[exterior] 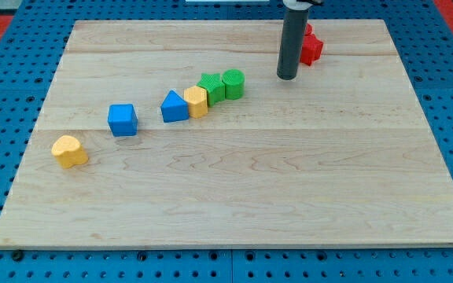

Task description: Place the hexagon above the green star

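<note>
While my tip [287,77] rests on the wooden board [234,196], no fingers show, beside a red block [311,49].

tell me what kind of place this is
Probably a robotics lab bench, not a home: a wooden board sits on a blue pegboard base, small coloured blocks like the green star lie scattered, and my tip stands nearby.

My tip [287,77] beside red block [311,49] — yellow hexagon [197,101] apart.
</note>
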Tool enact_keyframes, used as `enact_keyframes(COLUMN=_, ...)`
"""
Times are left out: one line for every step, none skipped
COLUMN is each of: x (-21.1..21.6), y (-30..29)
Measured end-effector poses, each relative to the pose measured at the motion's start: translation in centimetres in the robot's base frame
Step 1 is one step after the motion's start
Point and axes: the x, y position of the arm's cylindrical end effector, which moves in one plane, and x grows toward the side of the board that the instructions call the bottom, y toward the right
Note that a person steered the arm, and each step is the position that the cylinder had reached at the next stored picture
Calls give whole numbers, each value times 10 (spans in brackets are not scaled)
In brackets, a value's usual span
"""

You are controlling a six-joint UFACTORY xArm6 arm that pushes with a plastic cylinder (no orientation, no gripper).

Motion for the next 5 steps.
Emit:
enact_keyframes(x=40, y=13)
enact_keyframes(x=64, y=5)
enact_keyframes(x=63, y=-24)
enact_keyframes(x=80, y=-86)
enact_keyframes(x=71, y=-156)
